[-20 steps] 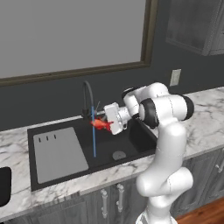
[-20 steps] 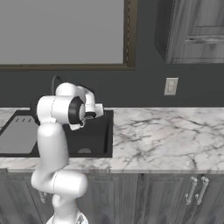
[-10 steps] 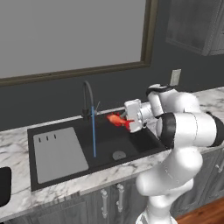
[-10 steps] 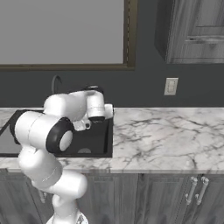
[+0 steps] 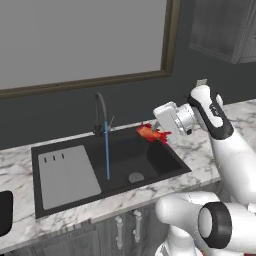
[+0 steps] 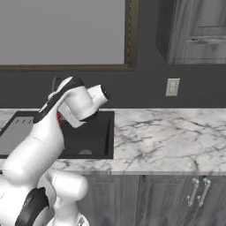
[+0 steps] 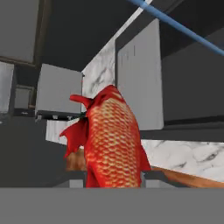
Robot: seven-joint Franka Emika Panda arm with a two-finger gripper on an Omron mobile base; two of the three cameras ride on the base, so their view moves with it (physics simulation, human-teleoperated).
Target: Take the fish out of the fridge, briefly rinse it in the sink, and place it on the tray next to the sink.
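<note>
Dark grey wall (image 6: 145, 90) ran behind the white marble counter (image 6: 167, 134); a large pale grey window (image 5: 75, 40) with a dark brown frame hung above; dark grey wood upper cabinets (image 6: 198, 31) sat to the right; a white outlet (image 6: 171, 87) was on the wall; grey lower cabinets (image 6: 176, 198) had bar handles; lighting was even.

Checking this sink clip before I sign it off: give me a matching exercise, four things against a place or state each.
Things:
1. fish
2. tap
3. slotted panel
4. pincer

States:
A. lying in the left part of the sink
B. shut on something red-orange
C. held above the basin
D. running a thin blue stream

Pairs: 1-C, 2-D, 3-A, 4-B
</note>
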